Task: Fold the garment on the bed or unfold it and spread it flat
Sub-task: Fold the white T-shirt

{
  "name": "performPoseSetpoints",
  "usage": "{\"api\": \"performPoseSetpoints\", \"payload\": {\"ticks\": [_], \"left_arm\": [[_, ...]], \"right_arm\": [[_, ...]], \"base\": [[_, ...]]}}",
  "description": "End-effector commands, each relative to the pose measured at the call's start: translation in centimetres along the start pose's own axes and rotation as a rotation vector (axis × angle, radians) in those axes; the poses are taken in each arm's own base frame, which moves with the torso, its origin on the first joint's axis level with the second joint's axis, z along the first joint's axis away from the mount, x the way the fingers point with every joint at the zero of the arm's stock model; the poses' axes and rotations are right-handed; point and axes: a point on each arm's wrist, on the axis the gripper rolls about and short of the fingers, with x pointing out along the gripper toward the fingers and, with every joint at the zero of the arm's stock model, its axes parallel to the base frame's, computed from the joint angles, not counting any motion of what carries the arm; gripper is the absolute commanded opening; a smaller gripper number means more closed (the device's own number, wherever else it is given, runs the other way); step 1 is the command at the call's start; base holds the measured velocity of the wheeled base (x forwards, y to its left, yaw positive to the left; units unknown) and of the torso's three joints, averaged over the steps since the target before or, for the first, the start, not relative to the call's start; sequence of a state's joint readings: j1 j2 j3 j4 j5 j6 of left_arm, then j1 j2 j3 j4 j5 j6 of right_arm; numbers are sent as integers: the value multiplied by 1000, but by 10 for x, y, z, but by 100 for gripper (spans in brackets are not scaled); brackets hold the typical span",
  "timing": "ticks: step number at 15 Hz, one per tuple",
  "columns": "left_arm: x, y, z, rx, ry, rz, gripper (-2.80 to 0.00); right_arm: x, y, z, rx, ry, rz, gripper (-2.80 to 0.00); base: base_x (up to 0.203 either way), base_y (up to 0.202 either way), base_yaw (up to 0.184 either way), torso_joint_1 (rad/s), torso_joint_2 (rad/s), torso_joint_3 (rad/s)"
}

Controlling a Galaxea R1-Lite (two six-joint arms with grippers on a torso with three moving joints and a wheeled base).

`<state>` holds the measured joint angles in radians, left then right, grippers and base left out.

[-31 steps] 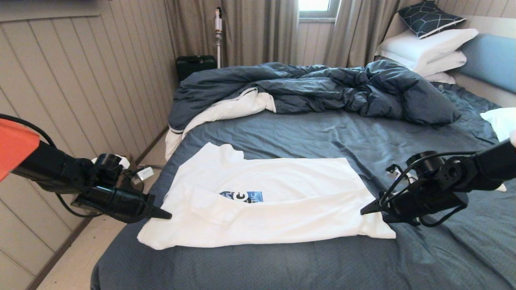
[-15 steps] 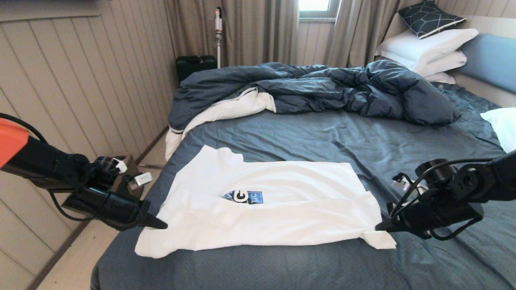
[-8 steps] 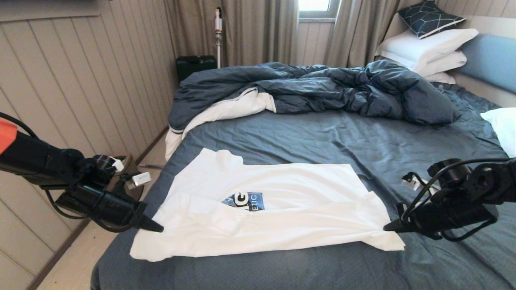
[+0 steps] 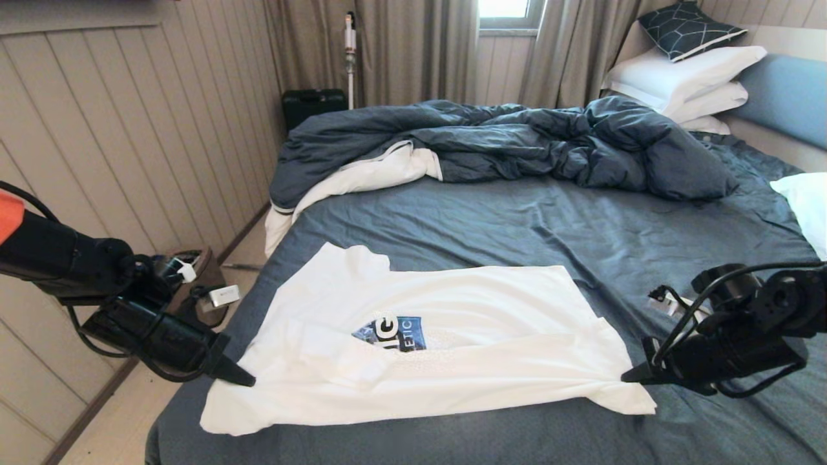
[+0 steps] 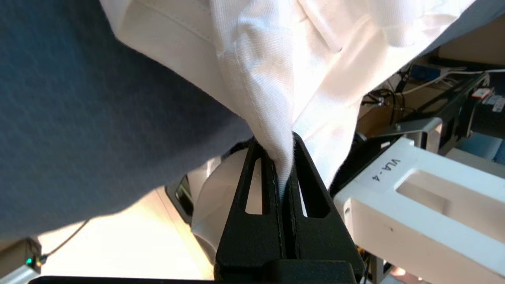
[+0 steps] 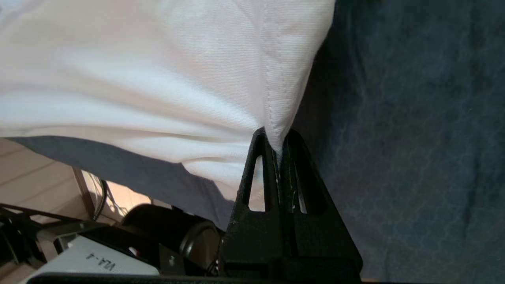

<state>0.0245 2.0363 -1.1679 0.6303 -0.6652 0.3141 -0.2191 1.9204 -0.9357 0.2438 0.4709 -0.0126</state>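
A white T-shirt garment with a blue printed patch lies half-folded lengthwise on the near part of the bed, whose sheet is dark blue-grey. My left gripper is shut on the garment's left edge, with white cloth pinched between its black fingers. At the other end, my right gripper is shut on the hem corner. The near fold of cloth stretches between the two grippers, and one corner lies on the bed near its left edge.
A rumpled blue-grey duvet covers the far half of the bed. White pillows and a light blue headboard stand at the far right. A wooden wall and floor gap run along the left, with a small table there.
Both grippers have moved toward me and slightly outward, dragging the near fold of the garment with them. More of the blue print now shows.
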Motion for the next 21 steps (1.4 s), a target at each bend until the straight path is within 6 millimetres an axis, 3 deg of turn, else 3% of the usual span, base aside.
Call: {"api": "performPoseSetpoints", "payload": {"ticks": [1,5,8,15,16,17,18,21], "left_arm": [[-2,-3,-4,-3,11,-3,-280],[-4,-7,-10,-22,37,-9,-280],[-1,-7,-18,-30,54,-17,-280],[7,-1,-16,-45,66,-34,-280],[7,-1,-16,-42,65,-33,-280],[6,-1,-16,-42,64,-32,-280],[6,-1,-16,-32,63,-35,0],[4,-2,-16,-26,50,-30,0]], "right_arm": [[0,0,-7,-1,17,3,-280],[-10,6,-16,-14,7,3,-280],[-7,5,-20,-7,24,4,-280],[-3,4,-21,-1,35,3,-280],[-3,3,-22,2,37,0,0],[-2,3,-22,3,38,-2,0],[-1,2,-22,3,43,-2,0],[-2,3,-21,0,35,-1,0]], "base": [[0,0,0,0,0,0],[0,0,0,0,0,0],[0,0,0,0,0,0],[0,0,0,0,0,0],[0,0,0,0,0,0],[0,0,0,0,0,0],[0,0,0,0,0,0],[0,0,0,0,0,0]]}}
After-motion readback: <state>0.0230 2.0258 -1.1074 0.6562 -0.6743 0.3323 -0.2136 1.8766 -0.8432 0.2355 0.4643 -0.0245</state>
